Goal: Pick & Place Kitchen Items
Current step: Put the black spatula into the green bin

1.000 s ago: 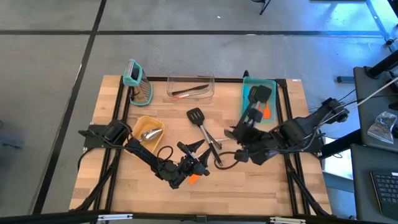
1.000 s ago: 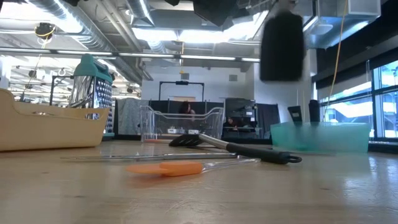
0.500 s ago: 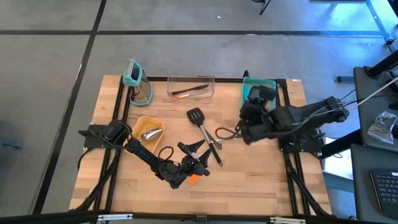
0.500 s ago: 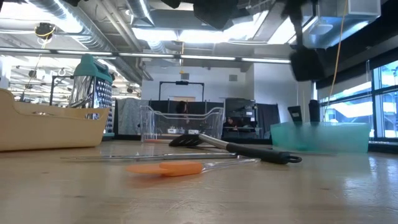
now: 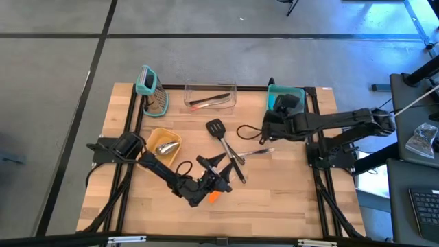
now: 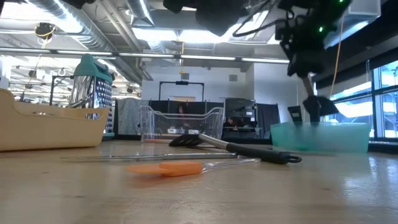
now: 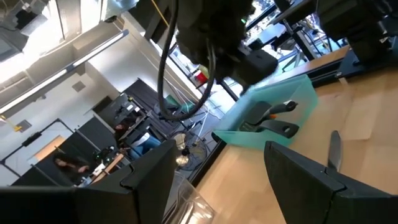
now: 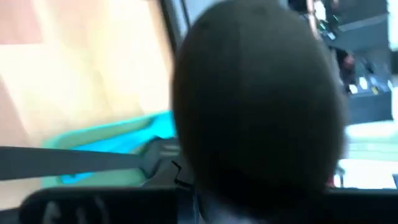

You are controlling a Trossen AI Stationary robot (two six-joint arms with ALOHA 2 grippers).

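My right gripper (image 5: 277,104) hangs over the teal bin (image 5: 296,92) at the far right, shut on a black utensil (image 6: 316,99) that reaches down toward the bin (image 6: 348,138). Black handles (image 7: 278,127) lie in that bin. My left gripper (image 5: 221,173) stands open and level near the table's middle, above an orange spatula (image 5: 213,197) that lies flat. A black slotted turner (image 5: 216,127) and a thin metal piece (image 5: 258,151) lie on the wood beside it. My right gripper holds the black utensil from above, slanting down. A thin shaft (image 6: 310,84) runs from the fingers down to a wider end (image 6: 323,107) at the bin's rim. In its own wrist view a dark blur hides the place of contact.
A yellow bin (image 5: 171,136) with a silver scoop (image 5: 164,147) stands at the left. A clear container (image 5: 210,104) with utensils and a teal-topped grater (image 5: 152,92) stand along the far edge. Bare wood lies along the near edge.
My right gripper has swung from the table's middle right toward the far edge, over the teal bin. It has come down and turned, and the black utensil has gone with it. My left gripper has kept still.
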